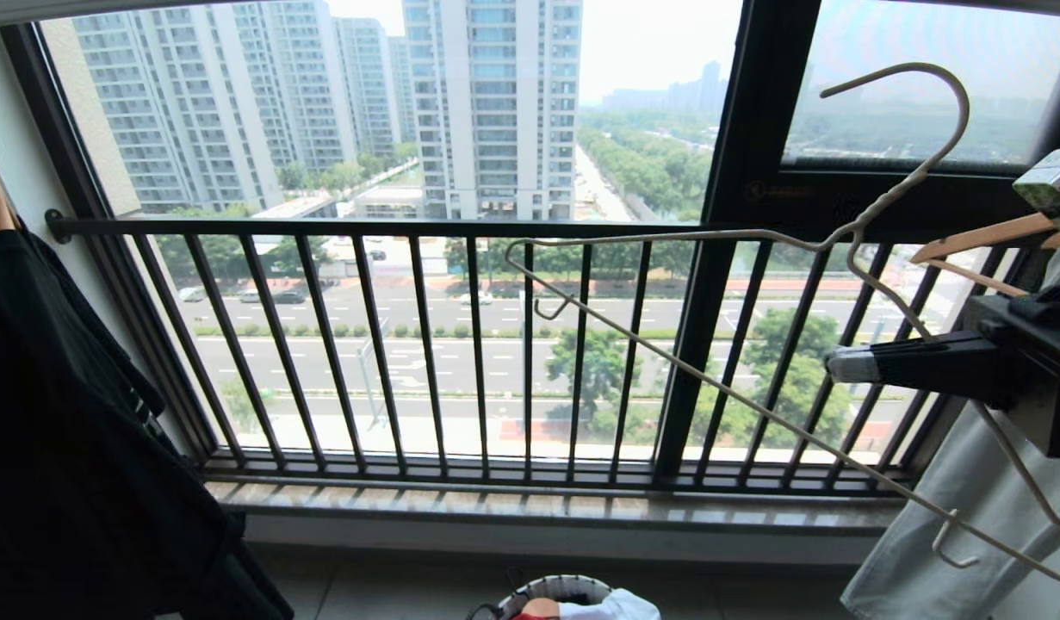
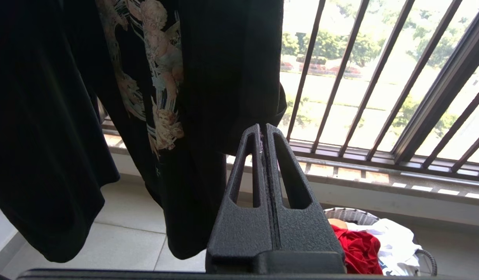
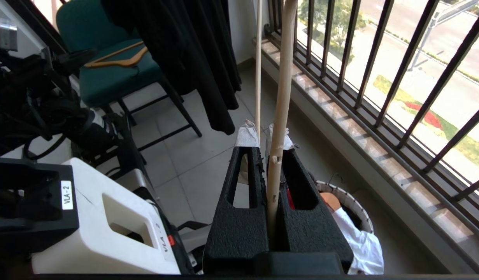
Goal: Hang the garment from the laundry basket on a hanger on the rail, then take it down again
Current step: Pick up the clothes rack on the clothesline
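Observation:
My right gripper [image 1: 848,366] reaches in from the right, raised in front of the window. It is shut on the hanger [image 1: 868,217], a thin off-white wire one that hangs tilted with its hook up. The right wrist view shows the hanger's wire [image 3: 280,77] clamped between the fingers of the right gripper [image 3: 262,134]. The laundry basket [image 1: 573,585] stands on the floor below the sill. The garment [image 2: 360,249], red and crumpled, lies in the basket [image 2: 348,214] beside a white shirt [image 2: 391,237]. My left gripper [image 2: 262,130] is shut on nothing, low beside a hanging black shirt. The rail is out of view.
A black railing [image 1: 409,228] with vertical bars runs across the window. A black printed T-shirt [image 1: 65,413] hangs at the left and a pale grey garment [image 1: 951,517] on a wooden hanger [image 1: 977,237] at the right. A green chair [image 3: 107,74] stands behind.

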